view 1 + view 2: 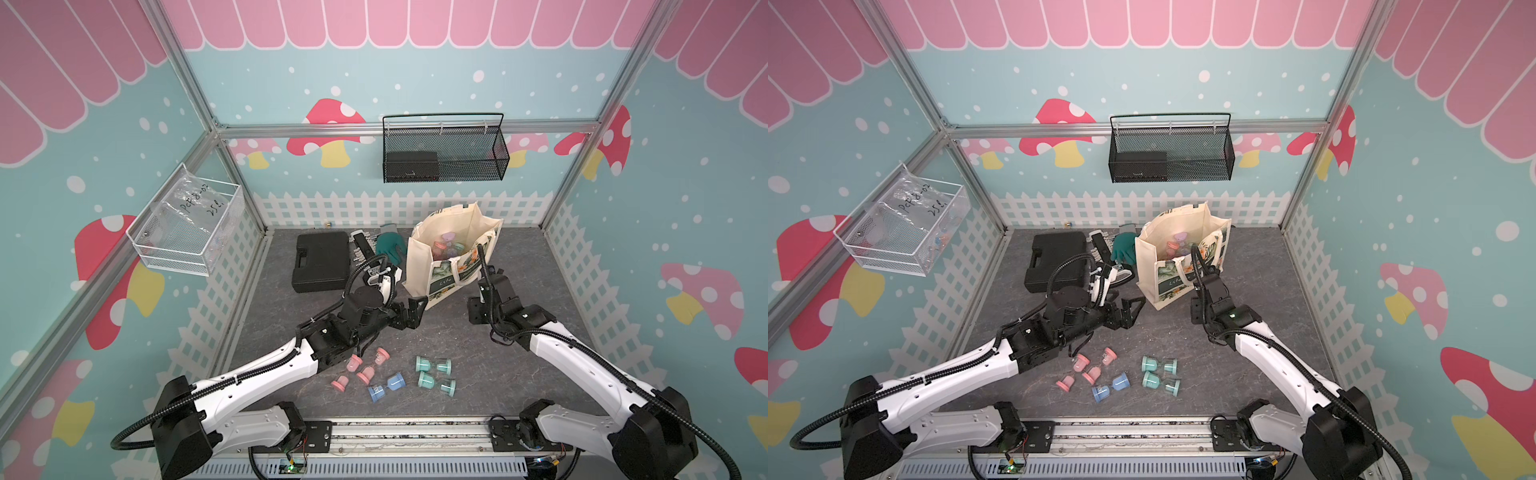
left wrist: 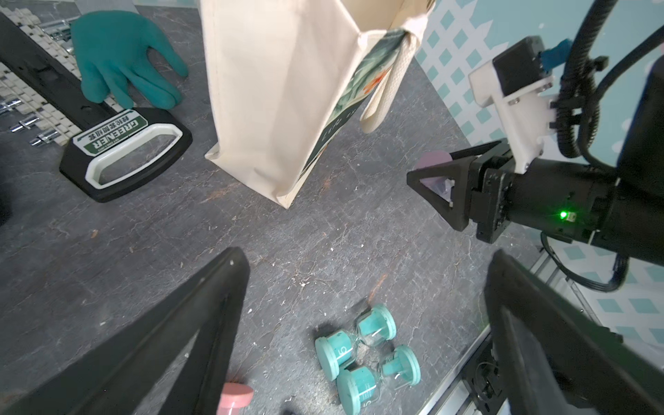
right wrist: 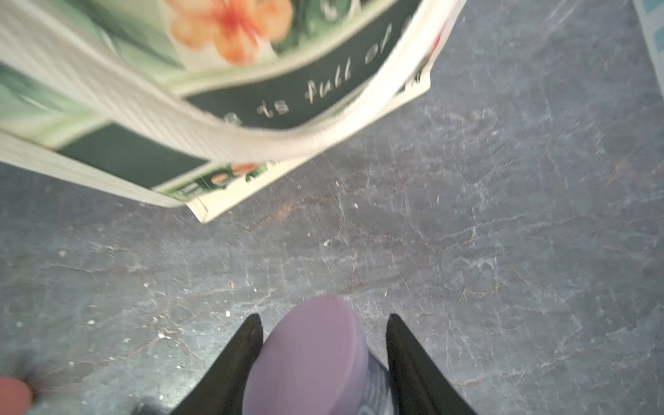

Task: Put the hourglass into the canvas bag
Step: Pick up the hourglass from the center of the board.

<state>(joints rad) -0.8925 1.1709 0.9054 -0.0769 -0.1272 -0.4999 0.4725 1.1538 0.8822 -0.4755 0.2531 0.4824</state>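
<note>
Just short of the printed front of the canvas bag (image 3: 230,36), your right gripper (image 3: 325,318) is pinching the hourglass (image 3: 309,359) cap-first, so I'd guess up-and-over the rim next; left gripper (image 2: 366,253) is spread and empty.

Cream canvas bag (image 1: 424,257): green leaf print, an orange flower, dark green label with white script. The hourglass (image 3: 309,355) shows a lilac cap; beneath it, blurred, perhaps grey-blue. On the dark grey, pale-veined tabletop (image 1: 478,374): 2 teal hourglasses (image 1: 424,364), 1 blue hourglass (image 1: 395,380), pink hourglasses (image 1: 352,365). Teal-green glove (image 1: 388,249), black case (image 1: 320,262). Walls (image 1: 257,83) mint, white-dotted, with red and pink mushrooms.
</note>
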